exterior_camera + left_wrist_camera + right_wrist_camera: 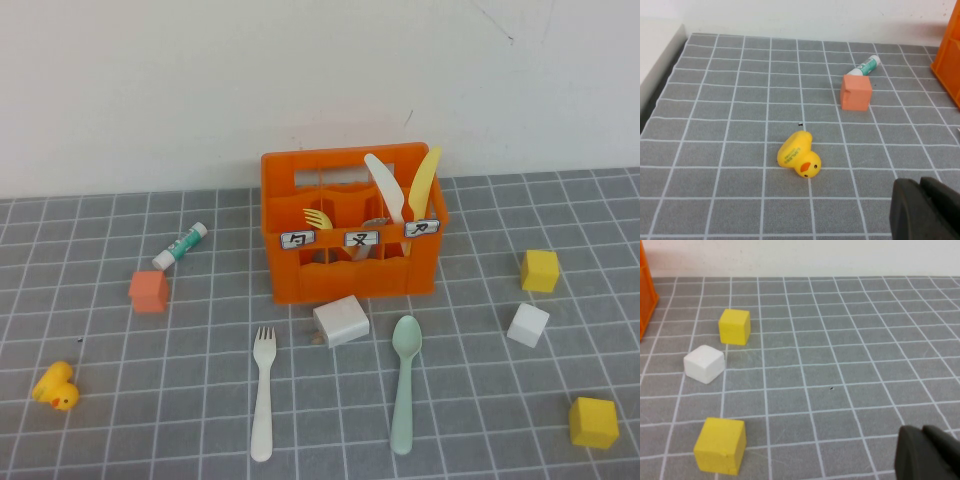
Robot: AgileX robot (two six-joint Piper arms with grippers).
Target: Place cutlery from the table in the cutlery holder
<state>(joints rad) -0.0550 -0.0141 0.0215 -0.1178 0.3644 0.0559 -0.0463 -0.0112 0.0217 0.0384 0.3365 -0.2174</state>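
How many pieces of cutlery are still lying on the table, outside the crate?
2. The cream fork lies in front of the orange crate toward the left; the mint spoon lies in front toward the right. Neither gripper is near either one.

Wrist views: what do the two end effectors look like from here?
Little shows. The left end effector is a dark, matte black blocky shape with a narrow seam between its two fingers, at the frame corner. The right end effector looks the same: black, rounded edges, no markings or cables visible. Neither arm appears in the high view.
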